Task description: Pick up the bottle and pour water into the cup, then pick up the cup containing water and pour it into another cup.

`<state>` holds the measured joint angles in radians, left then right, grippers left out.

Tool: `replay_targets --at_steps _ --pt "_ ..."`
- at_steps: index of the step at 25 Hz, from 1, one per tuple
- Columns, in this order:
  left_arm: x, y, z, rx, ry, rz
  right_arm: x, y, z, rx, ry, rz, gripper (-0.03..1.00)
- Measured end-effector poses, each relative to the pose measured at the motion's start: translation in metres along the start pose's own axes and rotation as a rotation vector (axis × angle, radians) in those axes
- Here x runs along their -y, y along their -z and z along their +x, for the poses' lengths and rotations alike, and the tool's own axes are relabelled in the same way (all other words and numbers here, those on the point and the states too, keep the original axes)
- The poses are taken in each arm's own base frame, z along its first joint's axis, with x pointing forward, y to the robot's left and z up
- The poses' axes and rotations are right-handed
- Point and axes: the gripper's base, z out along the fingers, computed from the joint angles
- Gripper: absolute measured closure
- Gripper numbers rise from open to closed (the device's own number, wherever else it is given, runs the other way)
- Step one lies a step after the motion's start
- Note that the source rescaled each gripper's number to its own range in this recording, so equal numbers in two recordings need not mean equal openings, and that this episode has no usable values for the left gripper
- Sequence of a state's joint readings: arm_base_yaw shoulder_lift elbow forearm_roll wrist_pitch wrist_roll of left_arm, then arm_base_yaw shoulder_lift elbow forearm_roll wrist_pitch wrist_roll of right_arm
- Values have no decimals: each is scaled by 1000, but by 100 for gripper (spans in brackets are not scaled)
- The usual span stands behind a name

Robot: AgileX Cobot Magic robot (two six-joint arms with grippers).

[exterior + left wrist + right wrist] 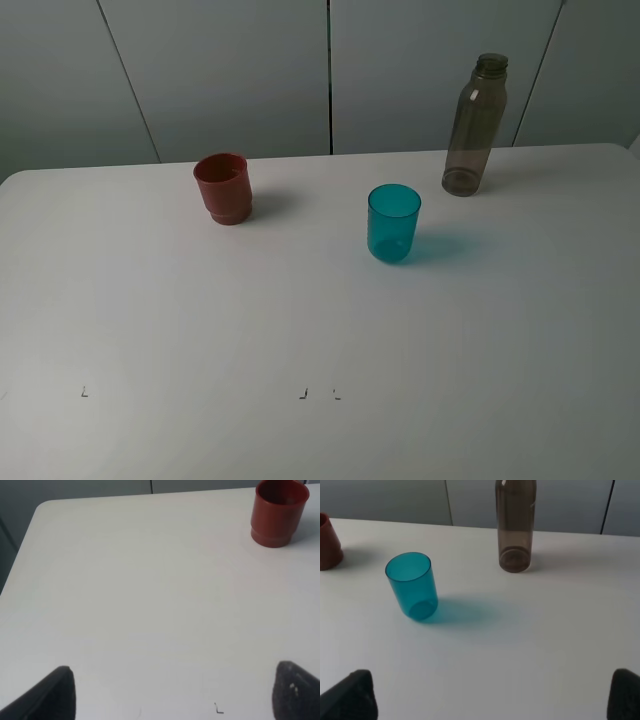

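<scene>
The smoky grey-brown bottle (474,127) stands upright at the back right of the white table, uncapped; the right wrist view shows its lower part (515,525). In front of it and to its left stands the teal see-through cup (393,222) (413,585), upright. The red cup (223,187) (277,512) (328,542) stands at the back left. My left gripper (175,695) is open over bare table, well short of the red cup. My right gripper (487,697) is open too, short of the teal cup and bottle. Neither arm shows in the high view.
The white table (300,330) carries a few small dark marks (302,394) near its front. Grey wall panels (230,70) rise behind its far edge. Its rounded back left corner (42,507) shows in the left wrist view.
</scene>
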<state>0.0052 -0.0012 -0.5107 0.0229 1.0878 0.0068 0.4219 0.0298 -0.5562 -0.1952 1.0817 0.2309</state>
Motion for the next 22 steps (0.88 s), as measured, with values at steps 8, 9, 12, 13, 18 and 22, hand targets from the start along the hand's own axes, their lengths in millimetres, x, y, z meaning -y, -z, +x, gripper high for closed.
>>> replay_targets --at_steps 8,9,12,13,18,22 --pt "0 0 0 0 0 0 -1 -4 12 -28 59 14 -3" --pt "0 0 0 0 0 0 -3 -5 13 -36 69 12 -3" --pt "0 0 0 0 0 0 -8 -5 15 -41 101 -4 -3" --pt "0 0 0 0 0 0 -9 -5 15 -44 105 1 -3" --pt "0 0 0 0 0 0 -12 -4 16 -45 62 98 -3" --pt "0 0 0 0 0 0 -17 -5 16 -43 -6 131 -3"
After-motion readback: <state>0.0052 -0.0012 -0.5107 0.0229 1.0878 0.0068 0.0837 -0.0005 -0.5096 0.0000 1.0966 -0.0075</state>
